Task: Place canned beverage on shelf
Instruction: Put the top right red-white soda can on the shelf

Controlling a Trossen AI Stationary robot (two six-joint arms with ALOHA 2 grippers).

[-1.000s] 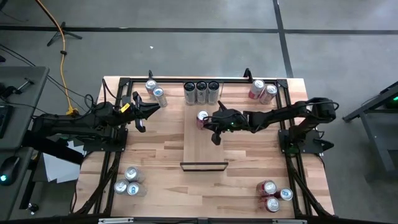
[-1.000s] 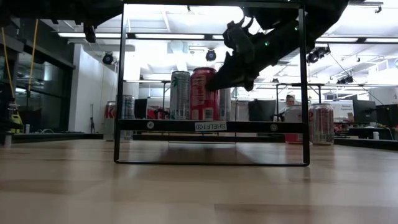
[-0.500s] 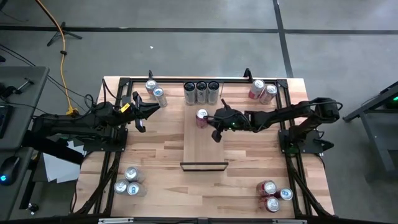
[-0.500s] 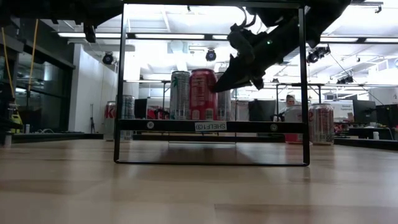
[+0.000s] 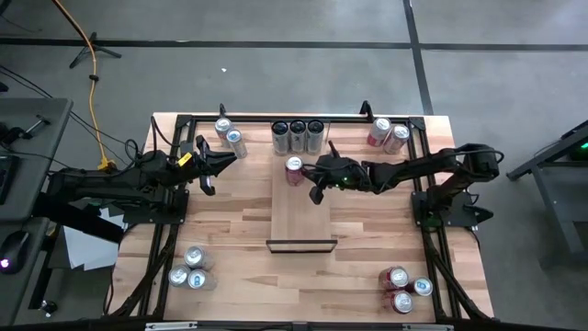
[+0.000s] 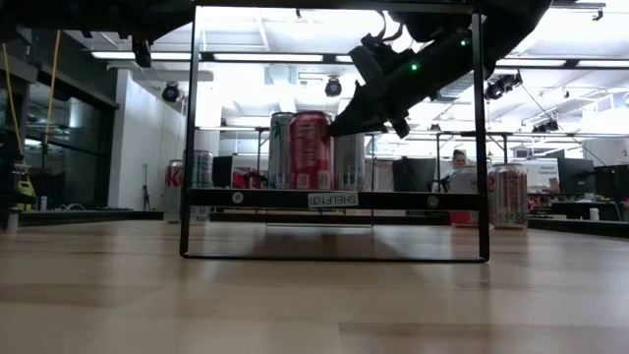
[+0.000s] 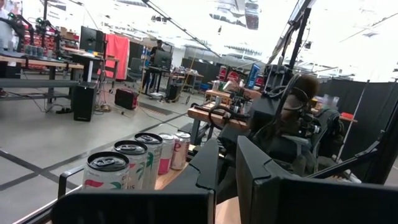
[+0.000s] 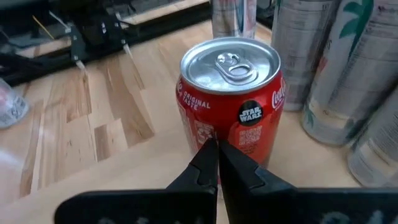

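Note:
A red canned beverage [image 5: 293, 170] stands upright on its base on the shelf [image 5: 301, 219], a pale panel in the table's middle. Just behind it at the shelf's far end are three silver cans [image 5: 298, 136]. My right gripper [image 5: 308, 173] is shut, and its tips are at the red can's [image 8: 230, 87] right side. In the low view the red can [image 6: 311, 149] stands behind the shelf's black edge bar [image 6: 334, 199], with my right gripper [image 6: 336, 130] beside it. My left gripper [image 5: 220, 158] is shut and waits over the table's far left, touching nothing. My right gripper pushes the red can's side wall [image 8: 208, 127] with the tips of its shut fingers [image 8: 205, 163], about halfway up the can. The fingers come from the table's right, slanting down. The can stands upright with its base on the shelf.
Pairs of cans stand at the far left [image 5: 228, 136] and far right [image 5: 388, 135]. Clusters of three stand at the near left [image 5: 188, 271] and near right [image 5: 402, 287]. A black rail frame [image 5: 248, 118] runs around the table. The shelf's near half is bare.
My right gripper has gone a little toward the table's far edge and has rolled, still shut. The red can has slid along the shelf toward the left and the far end. It has stayed upright and is now closer to the silver cans.

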